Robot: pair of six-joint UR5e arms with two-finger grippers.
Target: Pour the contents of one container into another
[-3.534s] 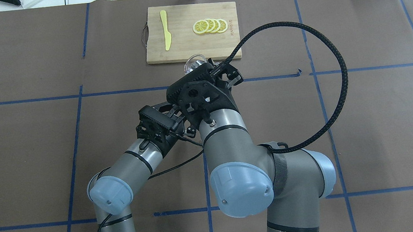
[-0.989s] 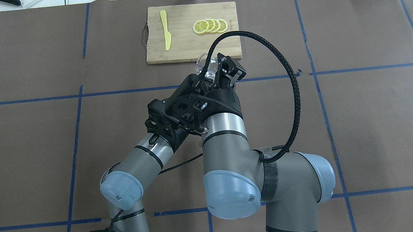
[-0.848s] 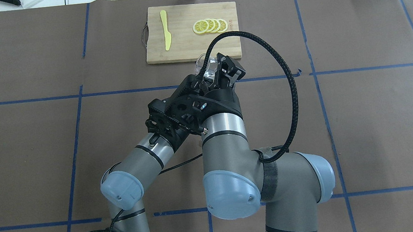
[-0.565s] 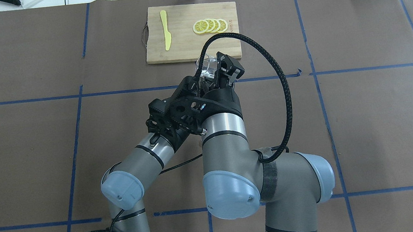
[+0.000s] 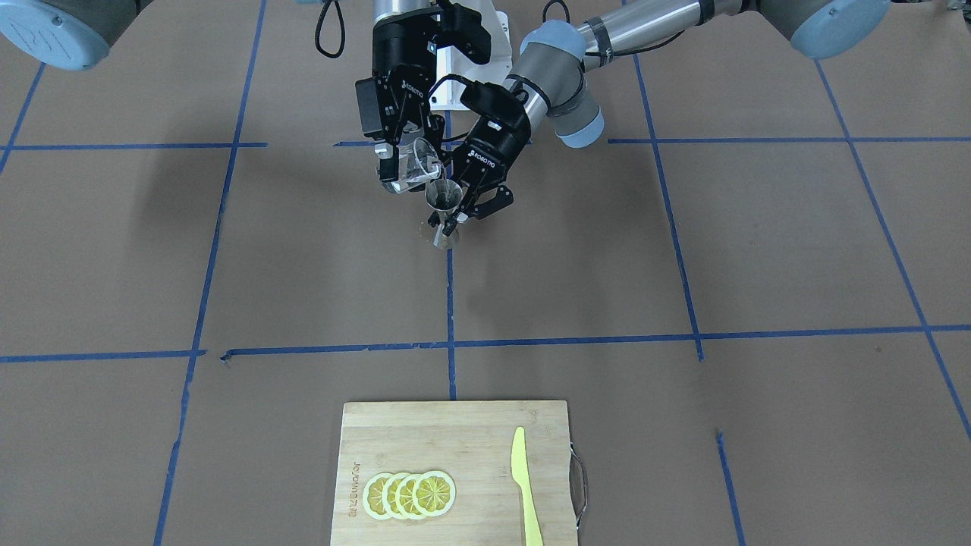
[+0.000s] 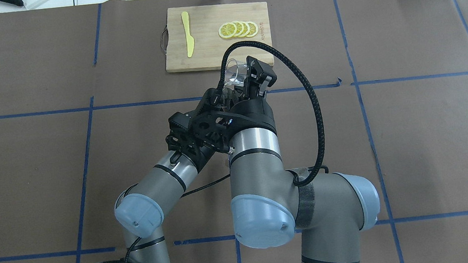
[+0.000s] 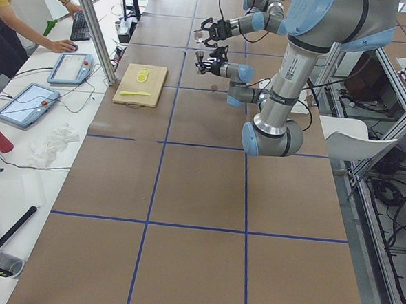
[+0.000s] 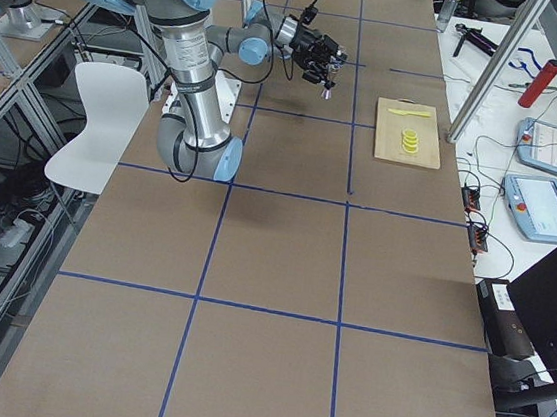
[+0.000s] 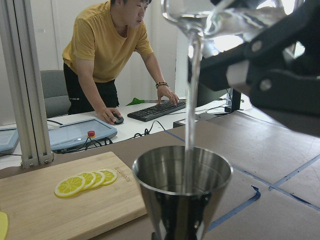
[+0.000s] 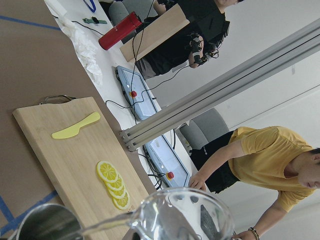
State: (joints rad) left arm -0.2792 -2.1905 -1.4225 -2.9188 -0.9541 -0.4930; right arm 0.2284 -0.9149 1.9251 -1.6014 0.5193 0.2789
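Right gripper (image 5: pixel 404 161): fingers pinch the clear glass tumbler (image 5: pixel 415 171) across its wall. The tumbler is tipped, its lip lowest on the side toward the left arm. In the overhead view the tumbler (image 6: pixel 235 73) juts out just past the gripper's fingers, toward the board.

Left gripper (image 5: pixel 450 218): fingers pressed onto the steel jigger (image 5: pixel 443 196) at its narrow waist. The jigger stands upright with its open upper cone facing up. The lower cone does not touch the table (image 5: pixel 683 250).

Relation: the tumbler lip sits just above and beside the jigger rim, not touching it. In the left wrist view a thin clear stream (image 9: pixel 191 100) falls from the tumbler lip (image 9: pixel 187 22) straight into the jigger's cup (image 9: pixel 182 187). In the right wrist view the tumbler rim (image 10: pixel 185 212) fills the lower frame, with the jigger mouth (image 10: pixel 45 222) beside it at lower left.

Further out: a bamboo cutting board (image 5: pixel 470 436) lies well apart at the table's far side from the robot. It carries a fanned row of lemon slices (image 5: pixel 410 494) and a yellow knife (image 5: pixel 523 485).
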